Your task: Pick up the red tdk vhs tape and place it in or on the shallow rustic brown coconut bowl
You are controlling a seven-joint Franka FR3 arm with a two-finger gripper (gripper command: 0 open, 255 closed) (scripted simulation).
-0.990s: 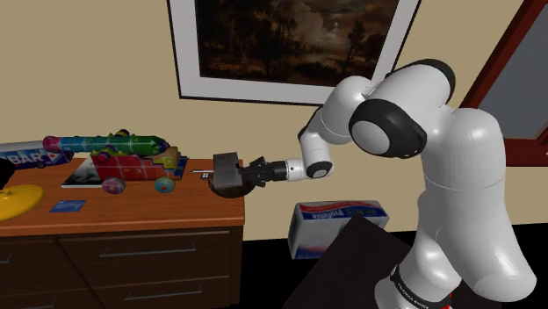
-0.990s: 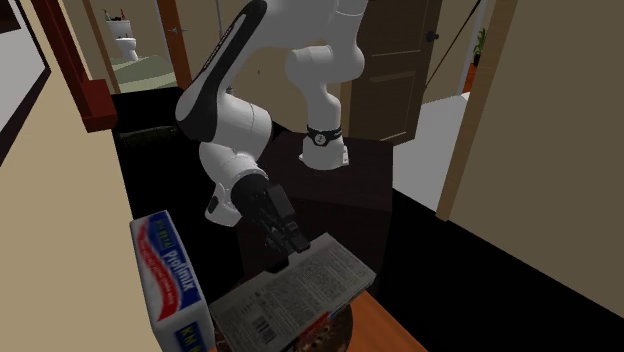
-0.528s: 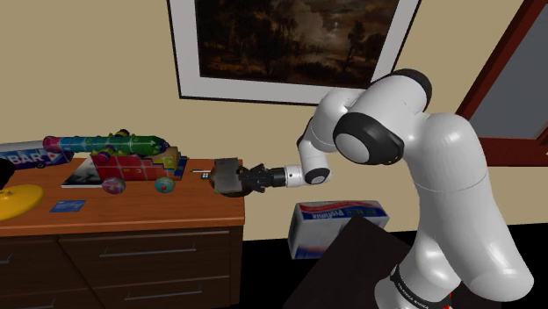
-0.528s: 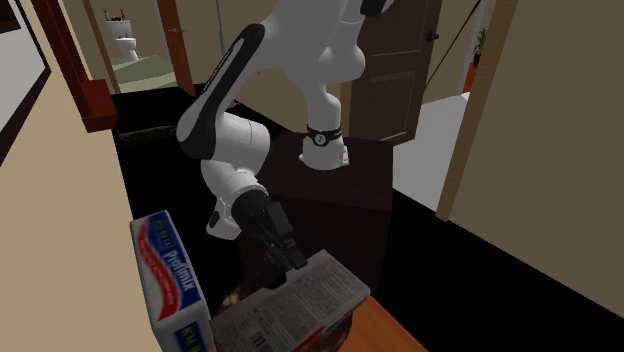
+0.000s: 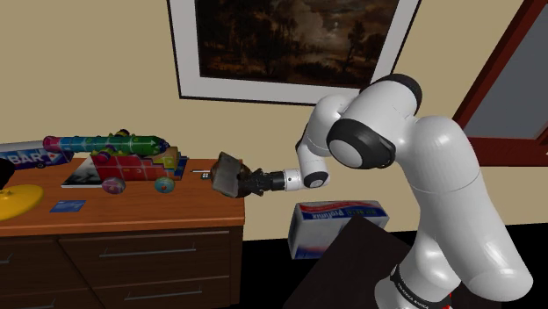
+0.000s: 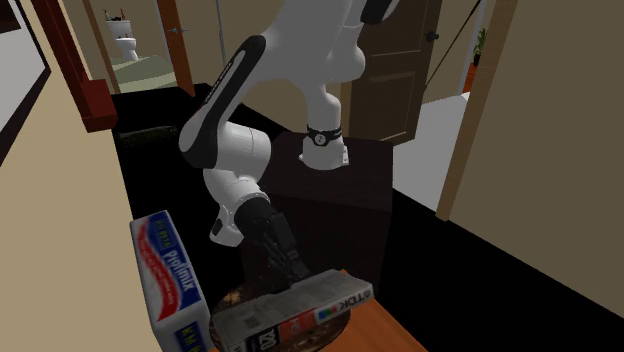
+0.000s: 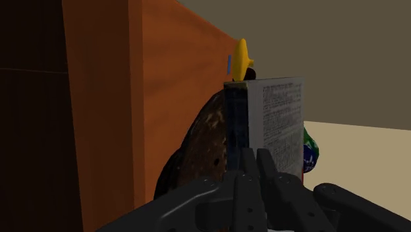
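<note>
Wrist view | end effector [image 7: 257,159] shut in front of one VHS tape [image 7: 276,118] | one brown bowl [image 7: 203,148] just beside

One tape [image 5: 227,173], one brown speckled bowl [image 7: 201,148], two colourful balls [image 5: 112,186], one yellow dish [image 5: 18,200], one small blue card [image 5: 68,207], one blue-and-white box [image 5: 338,219], one framed painting [image 5: 290,39], one desk [image 5: 132,212].

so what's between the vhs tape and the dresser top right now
The brown speckled bowl: in the wrist view it sits between the dresser top and the VHS tape, which the gripper does not hold.
</note>
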